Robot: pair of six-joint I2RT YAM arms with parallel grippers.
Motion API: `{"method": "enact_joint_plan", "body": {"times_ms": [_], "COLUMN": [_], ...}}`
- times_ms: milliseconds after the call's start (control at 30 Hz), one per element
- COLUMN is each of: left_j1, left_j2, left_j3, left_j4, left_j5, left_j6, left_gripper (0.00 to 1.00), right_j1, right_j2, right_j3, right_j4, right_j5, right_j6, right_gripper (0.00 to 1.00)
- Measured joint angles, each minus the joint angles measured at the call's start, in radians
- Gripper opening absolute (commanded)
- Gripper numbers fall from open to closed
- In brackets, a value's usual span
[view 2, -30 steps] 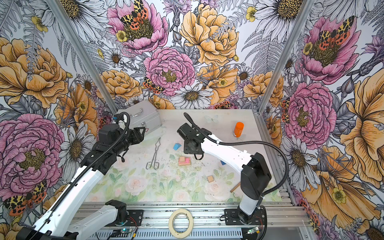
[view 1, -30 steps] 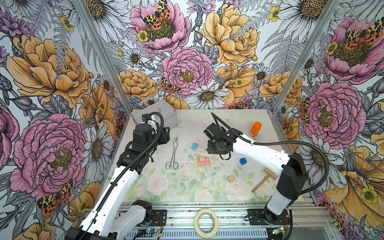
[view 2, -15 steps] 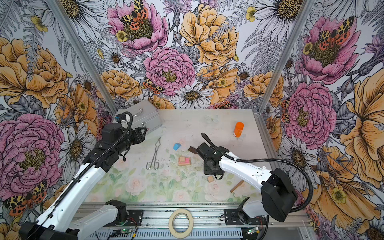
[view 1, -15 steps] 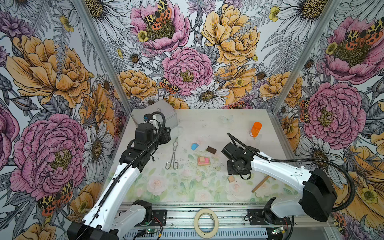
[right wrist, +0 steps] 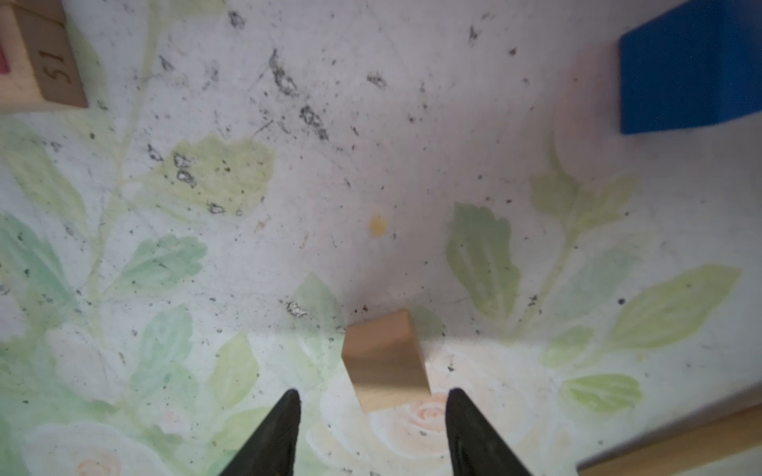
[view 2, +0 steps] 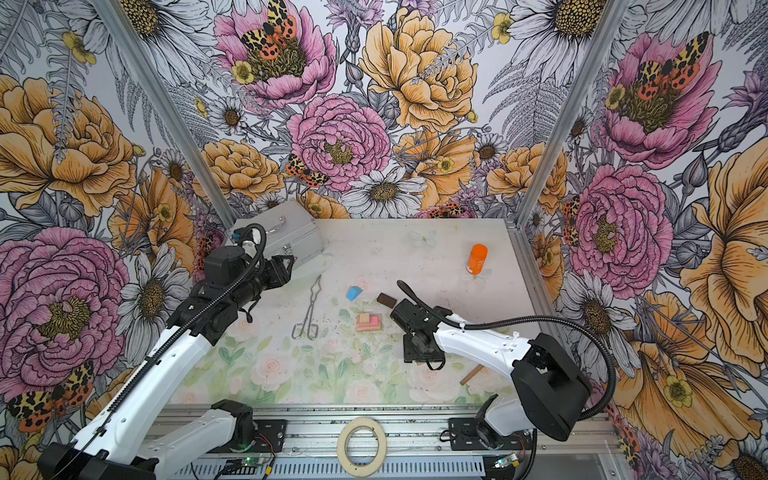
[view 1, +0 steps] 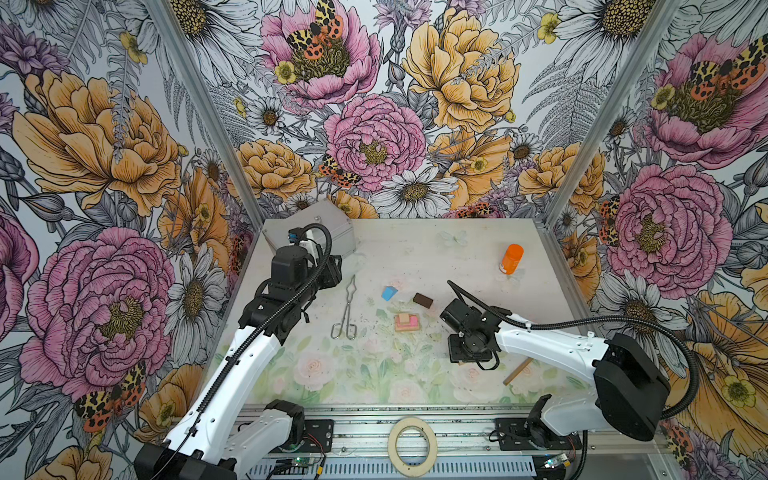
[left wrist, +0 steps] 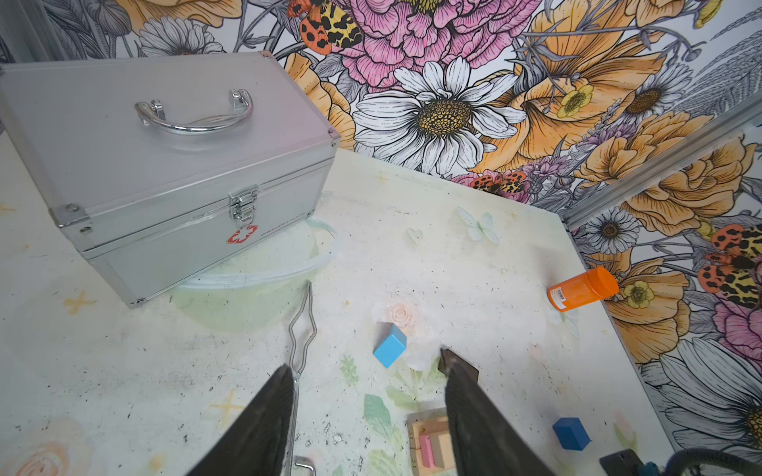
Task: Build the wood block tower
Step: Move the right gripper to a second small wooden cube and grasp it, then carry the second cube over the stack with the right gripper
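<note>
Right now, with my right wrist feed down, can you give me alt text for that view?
The right gripper is open above the floral table, with a small tan block lying untouched just ahead of the gap between its black fingers. A blue cube, a tan block marked 51 and a tan stick show at the frame's edges.

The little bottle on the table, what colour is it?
The bottle is bright orange; the left wrist view shows it best.
</note>
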Motion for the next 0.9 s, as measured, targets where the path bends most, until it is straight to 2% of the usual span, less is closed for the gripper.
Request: {"method": "enact_joint_plan", "body": {"times_ms": [333,900], "left_j1": [0.0,-0.002], "left_j2": [0.0,0.002], "left_j3": [0.0,0.0], "left_j4": [0.0,0.0], "left_j5": [0.0,-0.001], "left_j6": [0.0,0.001], "left_gripper": [0.6,0.6], "right_j1": [0.0,0.0], "right_j2": [0.063,0.092], "right_j3": [-0.001,-0.006], "right_j4": [0.027,0.035], "right_j5": [0.0,0.0], "right_j6": [-0.018,-0.033], "right_gripper": [0.53,0.31]}}
